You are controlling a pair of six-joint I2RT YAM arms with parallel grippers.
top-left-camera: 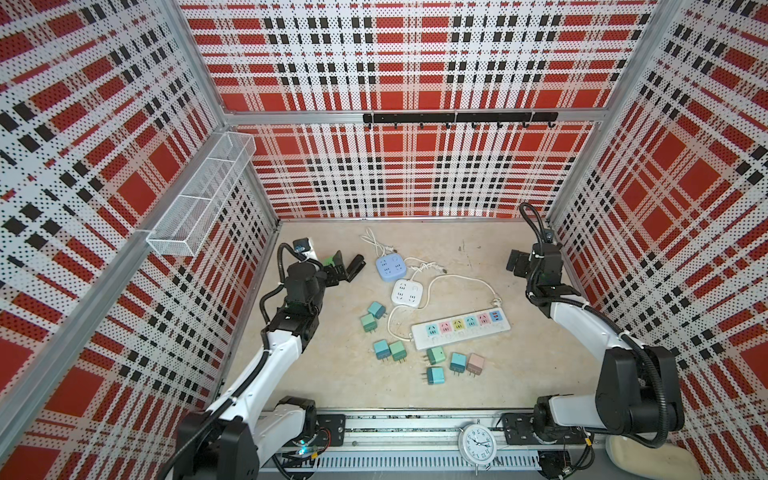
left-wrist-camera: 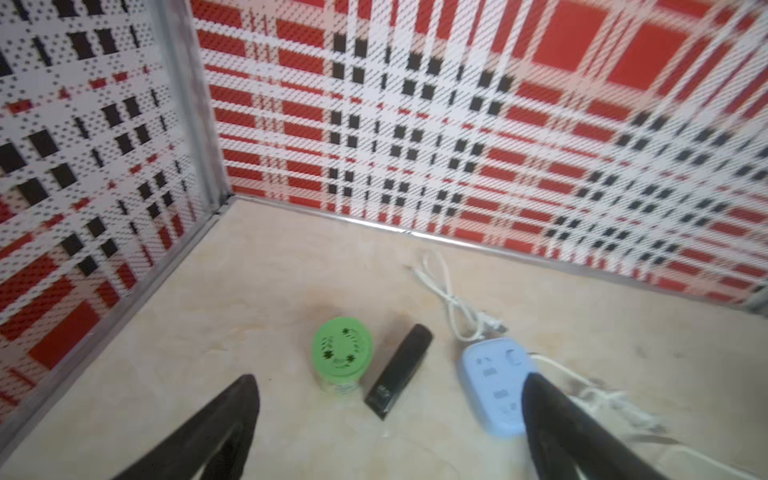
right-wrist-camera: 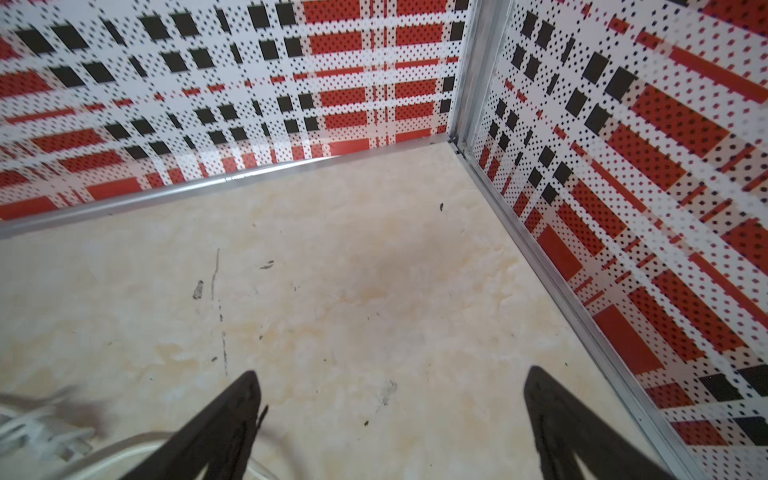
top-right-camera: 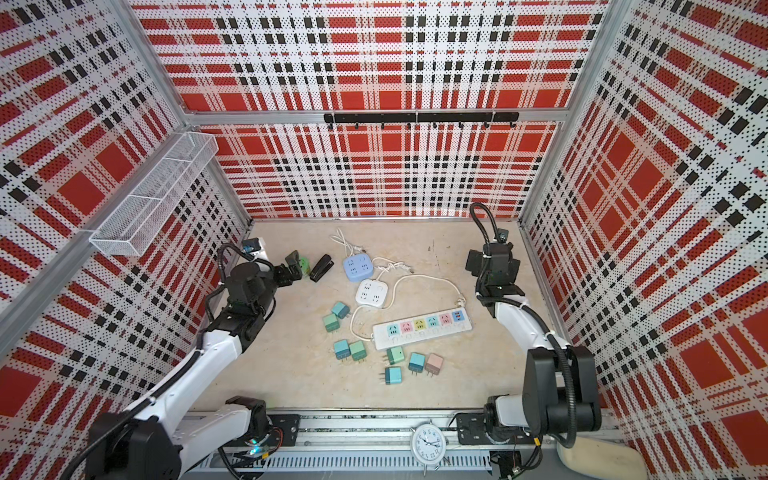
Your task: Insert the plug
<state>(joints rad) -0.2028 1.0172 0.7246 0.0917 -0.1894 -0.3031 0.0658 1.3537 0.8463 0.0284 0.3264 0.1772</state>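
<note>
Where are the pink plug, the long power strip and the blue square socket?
pink plug point(top-left-camera: 475, 363): in a top view, middle of its pink body.
long power strip point(top-left-camera: 460, 331): in a top view, middle of its top face.
blue square socket point(left-wrist-camera: 492, 382): left wrist view, middle of its top face.

We see a tabletop point(right-wrist-camera: 374, 291) with a beige, marble-look surface, smooth, dull and scuffed with dark marks. The walls point(top-left-camera: 415, 62) look like perforated sheet metal with matt plaid print, framed in brushed aluminium rails point(right-wrist-camera: 249, 176). The basket point(top-left-camera: 199, 195) is white wire mesh. We read the power strip point(top-left-camera: 457, 337) as smooth white plastic, the plugs point(top-left-camera: 435, 375) as satin pastel plastic, the green lid point(left-wrist-camera: 343, 347) as smooth plastic
</note>
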